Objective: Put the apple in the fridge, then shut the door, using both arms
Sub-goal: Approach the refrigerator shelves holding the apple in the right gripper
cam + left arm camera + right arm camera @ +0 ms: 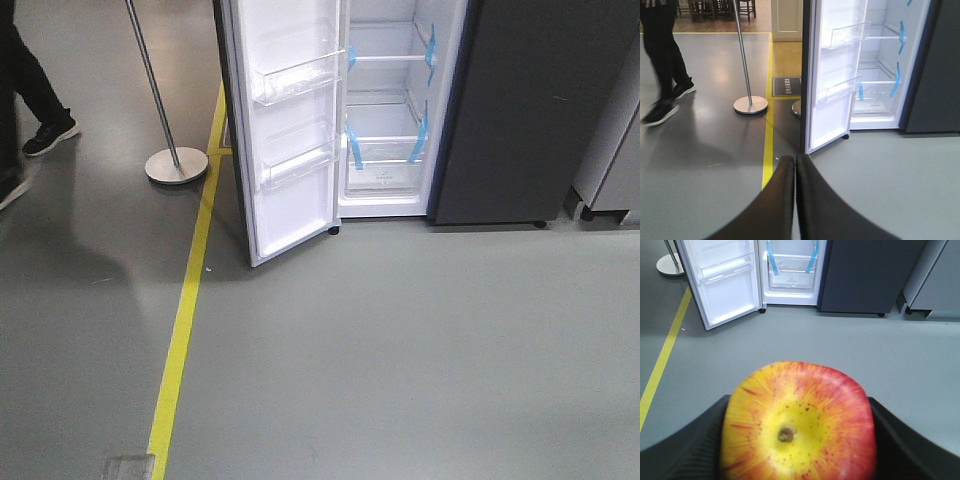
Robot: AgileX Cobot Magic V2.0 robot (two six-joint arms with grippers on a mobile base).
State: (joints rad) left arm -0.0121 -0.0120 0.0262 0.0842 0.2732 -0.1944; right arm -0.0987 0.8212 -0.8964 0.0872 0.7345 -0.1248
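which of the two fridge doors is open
The left door, white inside with clear bins, swung out beside the yellow floor line; the plain dark grey door on the right is shut.

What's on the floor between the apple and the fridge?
Nothing. In the right wrist view, only bare grey floor lies between the apple and the open fridge.

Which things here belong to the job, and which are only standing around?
For the job: apple, held in the right fingers; fridge; its open door; left fingers, shut and empty.
Only around: metal stand; yellow floor line; person's legs; grey cabinet.
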